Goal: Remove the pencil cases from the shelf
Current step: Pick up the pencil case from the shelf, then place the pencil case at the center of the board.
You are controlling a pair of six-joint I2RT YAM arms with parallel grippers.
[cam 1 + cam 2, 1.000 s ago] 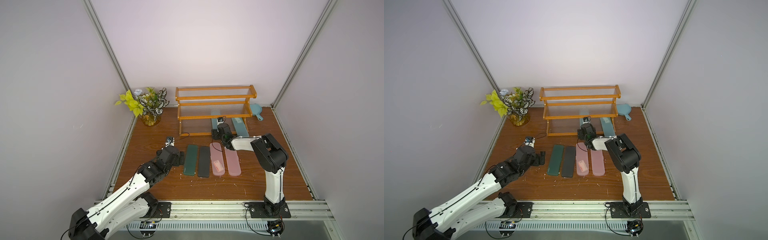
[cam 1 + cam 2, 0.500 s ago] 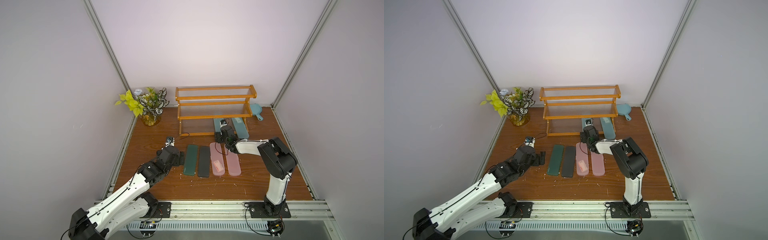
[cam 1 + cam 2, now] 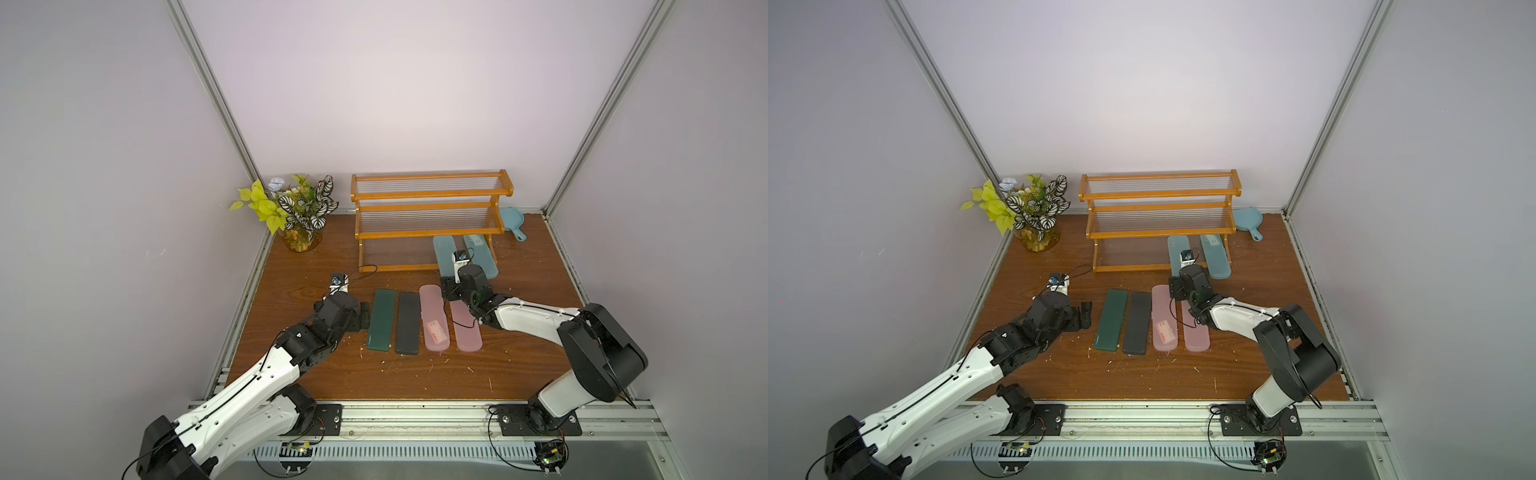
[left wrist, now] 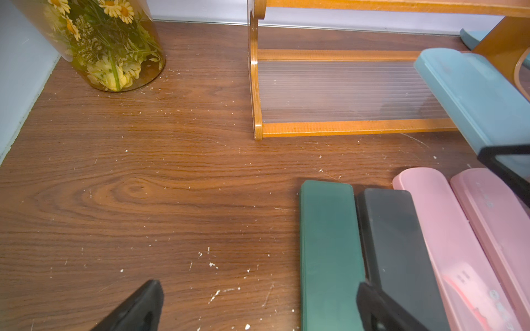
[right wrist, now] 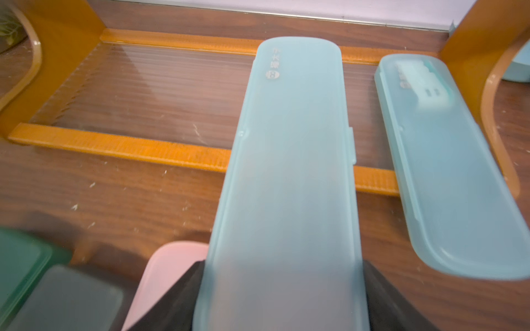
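While the right gripper (image 5: 279,298) is clamped across the near end of a teal case (image 5: 289,172), we see that case's long axis running straight away from the jaws toward the back wall. It crosses the front rail of the shelf (image 3: 428,206), with its rounded far end over the lowest tier; we cannot tell whether that end touches the ribbed panel. Its gripped end hangs above the far ends of the pink cases. A second teal case (image 5: 447,183) lies just beside it at the shelf's right end, nearly parallel, its near end poking past the rail. On the table (image 3: 291,291) in front of the shelf, four cases lie flat in a tight row, all pointing front to back: green case (image 3: 381,320), black case (image 3: 407,322), then two pink cases (image 3: 434,318) (image 3: 465,328). Our left gripper (image 4: 258,286) hovers well above the table just beside the green case, jaws wide apart and holding nothing.
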